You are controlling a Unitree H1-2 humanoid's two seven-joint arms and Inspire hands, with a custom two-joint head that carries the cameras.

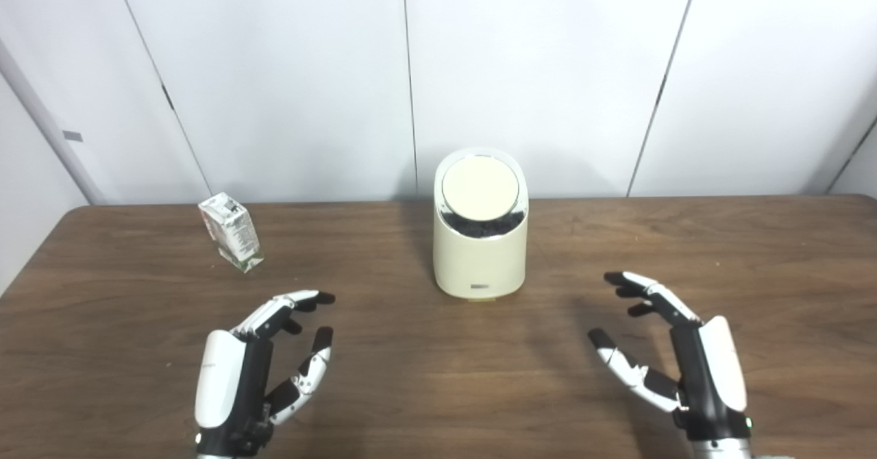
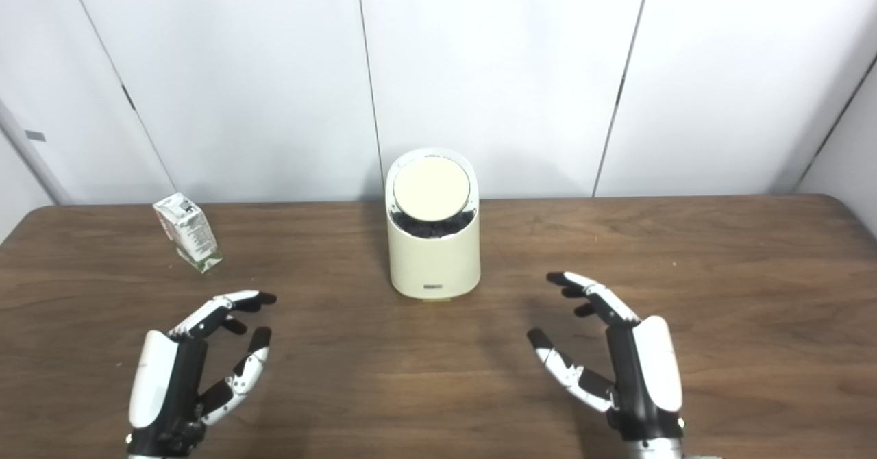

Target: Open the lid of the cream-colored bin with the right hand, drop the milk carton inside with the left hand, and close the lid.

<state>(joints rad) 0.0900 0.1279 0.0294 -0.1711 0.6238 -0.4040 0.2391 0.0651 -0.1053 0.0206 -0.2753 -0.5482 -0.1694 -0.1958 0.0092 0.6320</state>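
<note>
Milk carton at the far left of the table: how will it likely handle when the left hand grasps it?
The milk carton is small and boxy, so probably light. It already leans, so a nudge from the open left hand may tip it. Its thin paperboard walls would likely dent under a hard squeeze.

cream bin, wood-grain brown table

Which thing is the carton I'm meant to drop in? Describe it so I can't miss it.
On the brown table, look left of the cream bin, near the far edge. The carton is the small tilted white box with green print, the only box there.
</note>
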